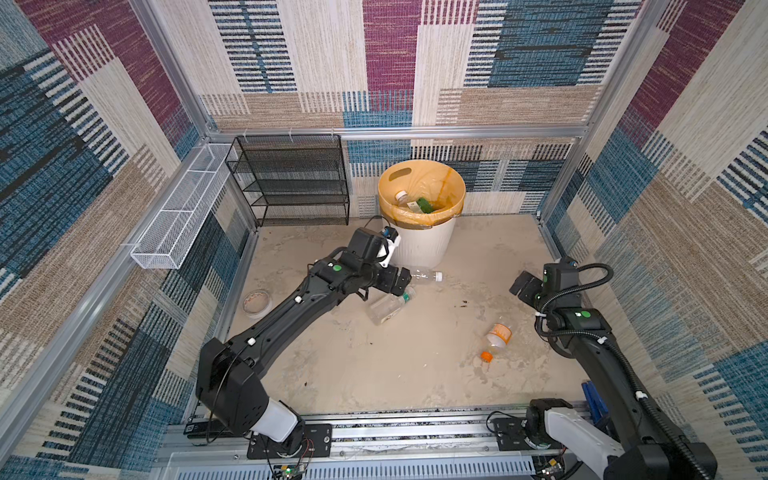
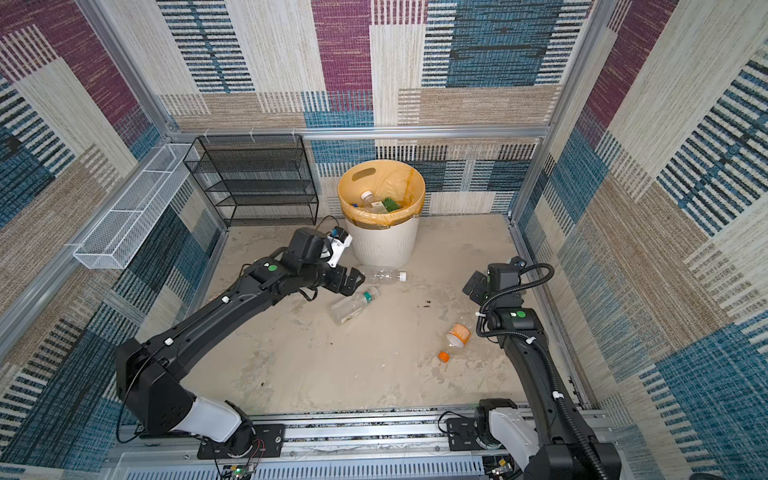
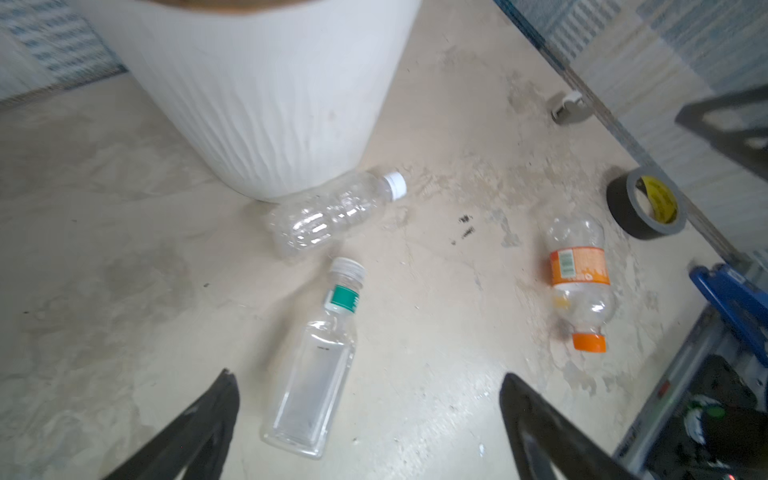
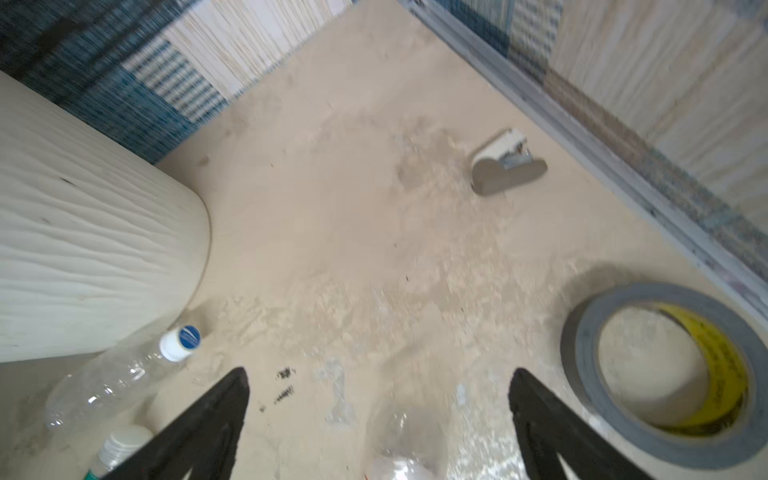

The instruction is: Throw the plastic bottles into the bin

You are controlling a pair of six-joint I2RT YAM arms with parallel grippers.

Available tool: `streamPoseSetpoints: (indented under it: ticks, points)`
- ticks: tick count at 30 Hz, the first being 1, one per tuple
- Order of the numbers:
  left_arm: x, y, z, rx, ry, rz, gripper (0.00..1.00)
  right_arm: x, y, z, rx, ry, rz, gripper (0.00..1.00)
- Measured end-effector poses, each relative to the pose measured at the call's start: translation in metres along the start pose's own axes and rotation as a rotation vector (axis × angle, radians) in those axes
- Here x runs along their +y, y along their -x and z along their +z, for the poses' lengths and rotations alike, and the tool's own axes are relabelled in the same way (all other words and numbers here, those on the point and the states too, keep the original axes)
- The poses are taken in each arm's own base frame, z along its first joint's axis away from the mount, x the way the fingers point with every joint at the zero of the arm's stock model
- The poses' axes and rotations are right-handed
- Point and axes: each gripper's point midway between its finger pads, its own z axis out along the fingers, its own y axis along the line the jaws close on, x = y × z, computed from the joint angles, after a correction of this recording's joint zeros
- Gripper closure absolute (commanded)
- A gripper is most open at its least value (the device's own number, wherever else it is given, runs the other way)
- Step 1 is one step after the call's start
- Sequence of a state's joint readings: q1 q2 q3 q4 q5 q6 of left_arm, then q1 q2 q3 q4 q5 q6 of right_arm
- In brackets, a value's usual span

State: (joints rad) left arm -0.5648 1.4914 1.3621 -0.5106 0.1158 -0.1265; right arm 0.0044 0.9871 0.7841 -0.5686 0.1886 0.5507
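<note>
Clear plastic, ribbed bottle [image 3: 332, 212]: white cap, lying on its side against the near foot of the bin [image 1: 419, 245], cap pointing right
Square bottle [image 3: 316, 374]: clear, green neck band, lying just near of the ribbed one, cap end toward it
Orange-label bottle [image 1: 496, 336]: lying right of centre, orange cap toward the near side, well apart from the other two
Bin: white, ribbed, orange-yellow liner, upright at far centre of the beige surface [image 1: 374, 374]; binned bottles [image 1: 411, 201] show inside

Left claw [image 1: 404, 279]: jaws spread wide, nothing held; just beside the ribbed bottle's base end and the square bottle; contact cannot be told
Right claw [image 4: 380, 378]: jaws spread wide, empty; by the right edge, far of the orange-label bottle

Grey tape roll [image 4: 582, 345]: flat by the right wall
Beige tape roll [image 1: 257, 303]: by the left wall
Black mesh rack [image 1: 291, 178]: far left, left of the bin
White wire basket [image 1: 178, 216]: on the left wall
</note>
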Motion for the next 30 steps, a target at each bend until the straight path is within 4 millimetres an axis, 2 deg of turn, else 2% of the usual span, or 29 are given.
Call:
streamPoseSetpoints:
  ticks: [3, 5, 9, 11, 18, 23, 26, 30]
  points:
    - [0.036, 0.002, -0.007, -0.037, 0.04, -0.048, 0.02, -0.014, -0.031, 0.008, 0.101, -0.042, 0.021, 0.04]
    - [0.052, 0.001, -0.01, -0.046, 0.05, -0.074, 0.02, -0.021, -0.05, 0.013, 0.166, -0.065, 0.028, 0.06]
    - [0.075, -0.004, -0.016, -0.064, 0.059, -0.114, 0.02, -0.029, -0.084, 0.021, 0.278, -0.078, 0.06, 0.1]
    - [0.08, -0.004, -0.017, -0.079, 0.057, -0.124, 0.03, -0.03, -0.095, 0.023, 0.311, -0.08, 0.063, 0.11]
    - [0.081, -0.01, -0.007, -0.07, 0.012, -0.136, 0.03, -0.013, -0.131, 0.031, 0.431, -0.055, 0.012, 0.19]
    - [0.078, -0.011, -0.004, -0.068, -0.009, -0.136, 0.04, 0.003, -0.145, 0.036, 0.483, -0.015, 0.008, 0.21]
    - [0.068, -0.011, 0.001, -0.063, -0.034, -0.122, 0.04, 0.023, -0.147, 0.037, 0.507, 0.041, -0.003, 0.2]
    - [0.037, -0.018, 0.016, -0.024, -0.094, -0.083, 0.04, 0.056, -0.131, 0.035, 0.487, 0.146, 0.009, 0.19]
